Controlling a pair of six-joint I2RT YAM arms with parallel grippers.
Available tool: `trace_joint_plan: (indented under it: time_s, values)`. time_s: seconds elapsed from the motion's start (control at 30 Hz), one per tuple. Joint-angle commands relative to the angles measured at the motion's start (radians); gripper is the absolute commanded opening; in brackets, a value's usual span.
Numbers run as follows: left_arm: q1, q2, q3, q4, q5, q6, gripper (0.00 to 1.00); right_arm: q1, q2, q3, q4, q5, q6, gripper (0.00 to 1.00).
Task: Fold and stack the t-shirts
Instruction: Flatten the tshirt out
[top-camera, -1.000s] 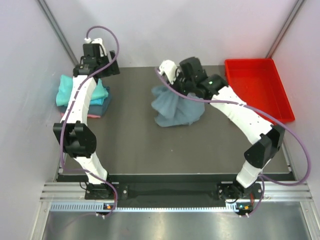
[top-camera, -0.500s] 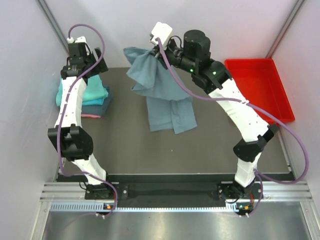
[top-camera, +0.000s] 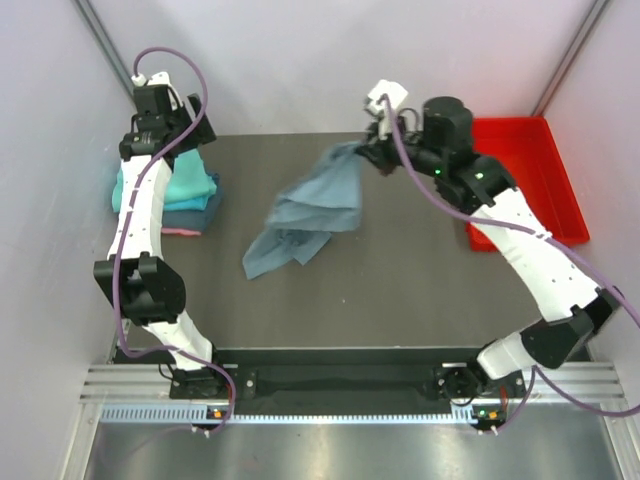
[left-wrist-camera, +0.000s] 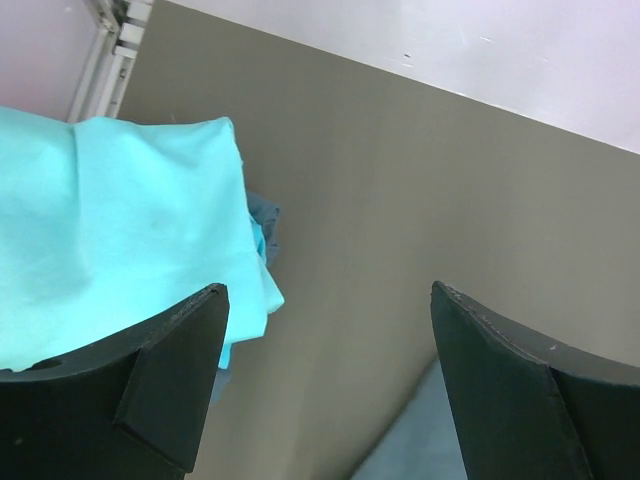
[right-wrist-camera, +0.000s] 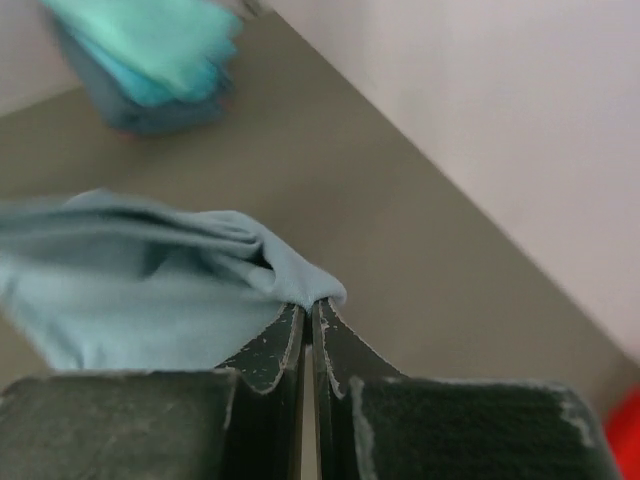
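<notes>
Holding arm: the right gripper (right-wrist-camera: 308, 306) has its fingers pinched tight on an edge of the grey-blue t-shirt (top-camera: 312, 203), raised above the far middle of the table (top-camera: 400, 300).
Garment: unfolded, it hangs from that pinch and trails down toward the left; its crumpled lower end seems to rest on the table.
Free arm: the left gripper (left-wrist-camera: 328, 295) hovers over the far left corner, fingers spread wide with nothing between them.
Stack: the folded t-shirts (top-camera: 190, 190), teal on top with blue and pink beneath, lie below the left gripper, well apart from the hanging one.
Tray: the red tray (top-camera: 545, 160) sits in the far right corner, beside the right arm.
</notes>
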Motion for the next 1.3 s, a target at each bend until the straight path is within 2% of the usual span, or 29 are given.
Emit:
trace_joint_plan:
  time_s: [0.0, 0.07, 0.13, 0.17, 0.27, 0.3, 0.43, 0.57, 0.6, 0.73, 0.87, 1.03, 1.27]
  values:
    - [0.004, -0.007, 0.002, 0.047, 0.048, -0.023, 0.86, -0.198, -0.072, -0.197, -0.003, 0.04, 0.068, 0.0]
    - [0.004, -0.007, -0.001, 0.047, 0.054, -0.025, 0.86, -0.241, -0.058, -0.249, 0.0, 0.12, 0.063, 0.0]
    - [0.003, -0.004, -0.005, 0.047, 0.07, -0.03, 0.86, -0.278, -0.023, -0.274, -0.025, 0.148, 0.059, 0.29]
    - [0.004, -0.001, -0.007, 0.047, 0.08, -0.033, 0.86, -0.287, 0.011, -0.27, -0.058, 0.146, 0.066, 0.5]
    - [0.003, -0.001, -0.014, 0.048, 0.125, -0.04, 0.86, -0.289, 0.011, -0.282, -0.065, 0.116, 0.094, 0.67]
    - [0.003, -0.001, -0.018, 0.05, 0.137, -0.04, 0.86, -0.289, 0.007, -0.285, -0.068, 0.102, 0.097, 0.68]
    - [-0.002, -0.007, -0.066, 0.045, 0.214, -0.001, 0.83, -0.289, -0.012, -0.314, -0.12, 0.09, 0.088, 0.69]
    - [-0.011, -0.014, -0.152, 0.019, 0.362, 0.05, 0.78, -0.289, -0.091, -0.45, -0.177, 0.099, 0.06, 0.68]
    - [-0.023, -0.017, -0.19, -0.008, 0.394, 0.068, 0.77, -0.289, -0.107, -0.534, -0.183, 0.1, 0.06, 0.68]
    - [-0.074, -0.024, -0.309, -0.068, 0.367, 0.131, 0.76, -0.289, -0.184, -0.725, -0.221, 0.068, 0.083, 0.65]
    - [-0.08, -0.028, -0.386, -0.059, 0.39, 0.082, 0.76, -0.291, -0.233, -0.852, -0.22, 0.048, 0.123, 0.61]
    - [-0.08, -0.025, -0.373, -0.042, 0.396, 0.066, 0.76, -0.295, -0.204, -0.839, -0.203, 0.109, 0.146, 0.61]
    - [-0.08, -0.022, -0.352, -0.034, 0.406, 0.052, 0.76, -0.294, -0.113, -0.81, -0.152, 0.186, 0.074, 0.56]
